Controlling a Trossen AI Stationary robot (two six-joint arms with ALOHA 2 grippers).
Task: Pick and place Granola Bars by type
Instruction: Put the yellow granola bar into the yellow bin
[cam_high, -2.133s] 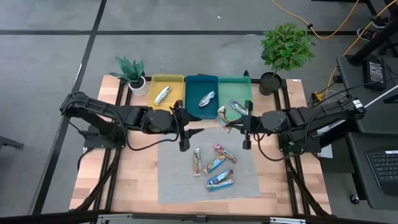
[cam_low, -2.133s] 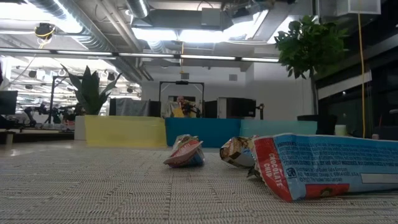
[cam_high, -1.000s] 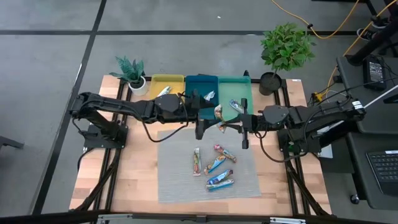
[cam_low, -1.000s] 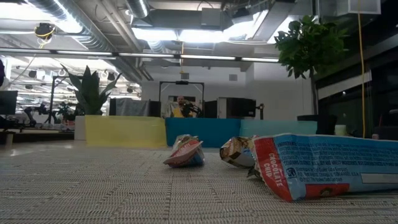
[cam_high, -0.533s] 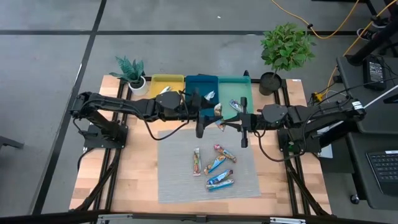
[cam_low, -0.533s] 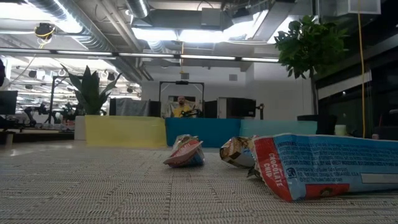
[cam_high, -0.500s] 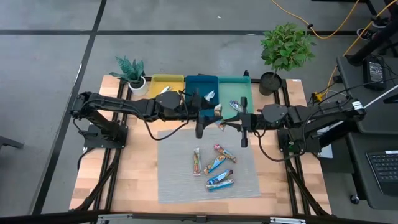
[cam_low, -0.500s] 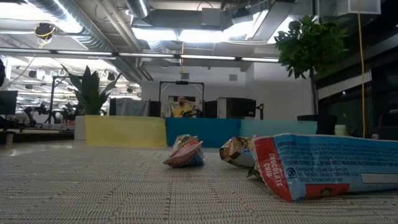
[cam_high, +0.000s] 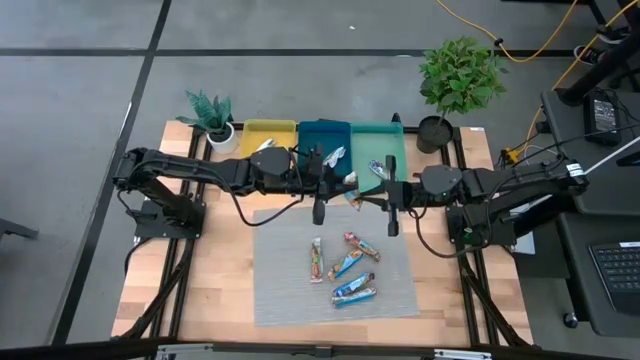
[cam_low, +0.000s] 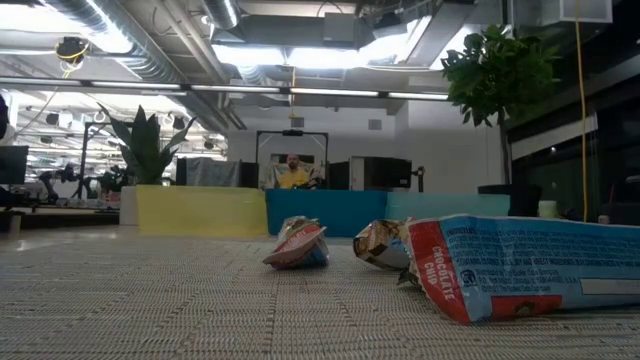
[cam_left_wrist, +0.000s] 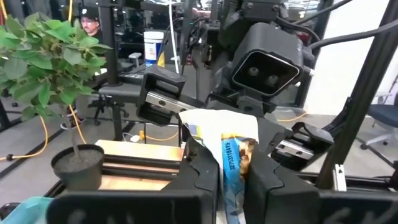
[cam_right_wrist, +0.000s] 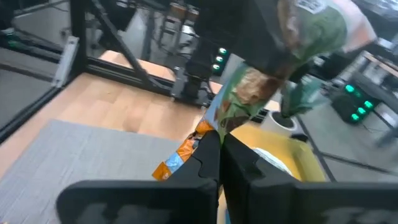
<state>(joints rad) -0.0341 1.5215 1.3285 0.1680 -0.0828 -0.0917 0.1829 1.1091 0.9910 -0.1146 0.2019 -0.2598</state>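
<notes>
Two dark grippers are seen meeting over the far edge of the grey woven mat (cam_high: 300, 290), just in front of the trays, with one crinkly multicoloured granola bar (cam_high: 353, 189) between them. The left gripper (cam_high: 337, 188) is reached in from the left and the right gripper (cam_high: 364, 197) from the right; each is closed on an opposite end of that bar, which is held off the table. In the left wrist view the bar's blue and white wrapper (cam_left_wrist: 231, 155) is pinched between that arm's own fingers (cam_left_wrist: 202, 174), with the right arm's camera housing (cam_left_wrist: 267, 59) close behind it. In the right wrist view the green and brown end of the bar (cam_right_wrist: 249, 93) is clamped at the fingertips (cam_right_wrist: 211, 146).

Five more shiny bars (cam_high: 347, 266) are left loose in the middle of the mat, close together. In the low view a blue and red wrapped bar (cam_low: 520, 275) lies nearest on the right, with smaller crumpled bars (cam_low: 298, 243) farther back.

Along the far side a yellow rectangular tray (cam_high: 262, 133), a dark blue tray (cam_high: 318, 132) and a teal tray (cam_high: 388, 145) are set side by side, each partly covered by the arms. A silver bar (cam_high: 335, 153) is seen in the dark blue tray and another bar (cam_high: 377, 168) in the teal one. A small potted plant (cam_high: 212, 115) stands at the far left corner and a taller leafy plant (cam_high: 458, 75) at the far right
</notes>
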